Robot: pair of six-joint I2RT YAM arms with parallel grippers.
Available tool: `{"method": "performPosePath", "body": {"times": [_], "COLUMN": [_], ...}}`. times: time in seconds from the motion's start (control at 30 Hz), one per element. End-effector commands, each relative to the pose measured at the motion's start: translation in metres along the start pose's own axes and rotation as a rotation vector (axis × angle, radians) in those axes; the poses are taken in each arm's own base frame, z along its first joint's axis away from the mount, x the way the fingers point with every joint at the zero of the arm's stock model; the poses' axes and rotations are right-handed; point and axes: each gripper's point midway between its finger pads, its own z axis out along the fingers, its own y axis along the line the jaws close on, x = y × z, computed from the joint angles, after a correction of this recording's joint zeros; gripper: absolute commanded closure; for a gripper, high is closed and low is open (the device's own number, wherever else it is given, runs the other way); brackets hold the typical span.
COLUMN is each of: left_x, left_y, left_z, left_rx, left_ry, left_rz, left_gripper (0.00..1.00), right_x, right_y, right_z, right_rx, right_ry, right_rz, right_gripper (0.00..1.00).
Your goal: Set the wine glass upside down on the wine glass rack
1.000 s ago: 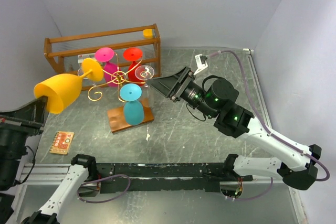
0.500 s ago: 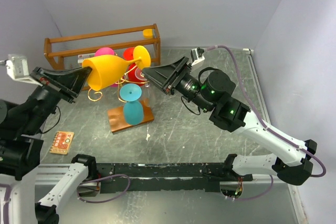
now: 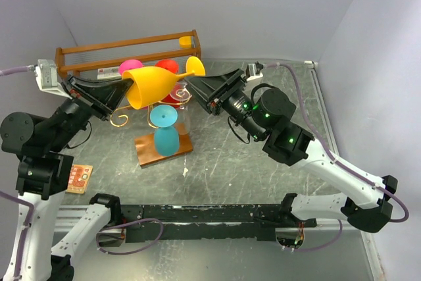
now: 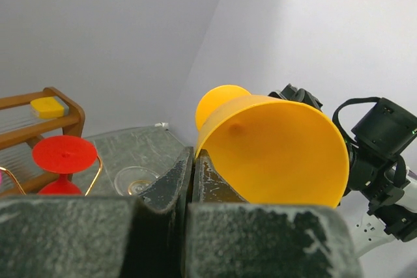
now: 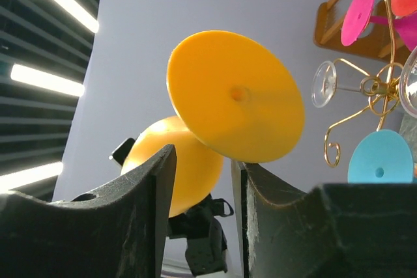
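The wine glass (image 3: pixel 154 85) now lies almost level in the air just above the wine glass rack (image 3: pixel 150 95). Its yellow bowl points left and its foot points right, toward the back of the counter (image 3: pixel 263 176). A second ago you had it far out on the left, clear of everything; it has since swung in over the gold scrolls.

Your left end effector (image 3: pixel 125 90) is clamped on the bowl's rim, one finger inside and one outside, as the left wrist view shows (image 4: pixel 192 161).

Your right end effector (image 3: pixel 192 90) has come up to meet the foot, and its jaws have narrowed from about half to about a third. In the right wrist view (image 5: pixel 203 157) the disc's lower edge sits at the gap between the fingers. A gap shows there, and I can't tell whether either finger touches the glass yet.

This looks like a handover: once the right side has the foot or stem, you can release the rim and turn the glass bowl-down.

Mind the hung glasses below: teal (image 3: pixel 164 129), pink (image 3: pixel 131 68), red (image 3: pixel 166 66) and clear (image 3: pixel 181 90).
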Motion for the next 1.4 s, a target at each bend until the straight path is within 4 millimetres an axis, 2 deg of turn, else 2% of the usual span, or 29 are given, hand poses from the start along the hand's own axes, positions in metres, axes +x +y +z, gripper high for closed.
{"method": "performPosePath", "body": {"times": [0.0, 0.23, 0.47, 0.73, 0.93, 1.1, 1.13, 1.27, 1.37], "left_x": [-0.005, 0.004, 0.014, 0.034, 0.050, 0.057, 0.057, 0.053, 0.050], "left_y": [-0.020, -0.026, -0.038, -0.039, -0.037, -0.037, -0.038, -0.037, -0.035], "left_z": [-0.001, -0.005, -0.011, -0.018, -0.025, -0.031, -0.033, -0.037, -0.042], "left_rx": [0.115, 0.172, 0.255, 0.293, 0.301, 0.293, 0.291, 0.239, 0.186], "left_ry": [-0.031, -0.014, 0.008, 0.074, 0.111, 0.129, 0.131, 0.123, 0.129], "left_rz": [0.015, 0.000, -0.011, -0.011, -0.045, -0.065, -0.067, -0.069, -0.069], "left_gripper": [0.93, 0.93, 0.93, 0.93, 0.93, 0.93, 0.93, 0.79, 0.65], "right_x": [-0.020, -0.029, -0.024, -0.022, -0.019, -0.016, -0.015, -0.016, -0.015], "right_y": [0.011, 0.003, -0.004, -0.009, -0.006, -0.001, 0.000, 0.002, 0.010], "right_z": [0.005, 0.008, 0.016, 0.023, 0.026, 0.026, 0.025, 0.022, 0.017], "right_rx": [0.003, 0.035, 0.056, 0.060, 0.035, -0.012, -0.016, -0.048, -0.083], "right_ry": [-0.099, -0.155, -0.143, -0.148, -0.136, -0.120, -0.118, -0.118, -0.104], "right_rz": [0.055, 0.077, 0.072, 0.070, 0.078, 0.065, 0.060, 0.012, -0.069], "right_gripper": [0.61, 0.58, 0.60, 0.64, 0.75, 1.00, 1.00, 1.00, 1.00]}}
